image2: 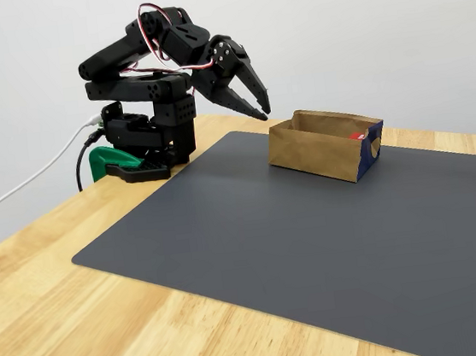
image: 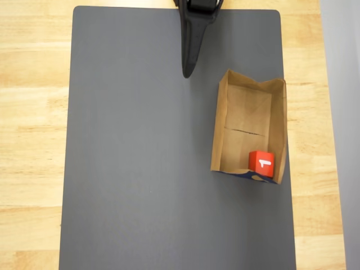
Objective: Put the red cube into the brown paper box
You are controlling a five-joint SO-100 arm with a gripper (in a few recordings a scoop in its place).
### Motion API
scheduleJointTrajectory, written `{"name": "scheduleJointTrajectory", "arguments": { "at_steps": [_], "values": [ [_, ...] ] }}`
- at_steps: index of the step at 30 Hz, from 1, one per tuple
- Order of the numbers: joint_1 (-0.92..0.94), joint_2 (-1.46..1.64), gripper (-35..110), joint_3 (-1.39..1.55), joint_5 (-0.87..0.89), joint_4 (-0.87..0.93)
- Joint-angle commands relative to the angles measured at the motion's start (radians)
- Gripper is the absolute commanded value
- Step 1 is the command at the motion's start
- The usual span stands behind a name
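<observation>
The red cube [image: 261,163] with a white "1" on top lies inside the brown paper box [image: 218,124], in the corner by the dark blue printed end. In the fixed view only a sliver of the red cube [image2: 355,136] peeks over the wall of the brown paper box [image2: 313,154]. My black gripper [image: 185,73] hangs above the mat's far edge, up and to the left of the box and apart from it. In the fixed view the gripper [image2: 261,114] points down with its jaws a little open and nothing between them.
A dark grey mat [image: 140,157] covers most of the wooden table [image: 34,112]. The arm's base [image2: 152,140] is clamped at the table's far edge with a green clamp [image2: 107,163], and cables run off to the left.
</observation>
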Motion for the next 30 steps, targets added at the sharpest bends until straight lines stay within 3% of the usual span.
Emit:
{"name": "scheduleJointTrajectory", "arguments": {
  "at_steps": [1,9,30],
  "values": [
    [0.02,0.0,0,0.0,0.0,0.026],
    [0.029,0.0,0,-0.003,0.091,0.032],
    [0.04,0.0,0,0.0,0.103,0.02]
  ]
}}
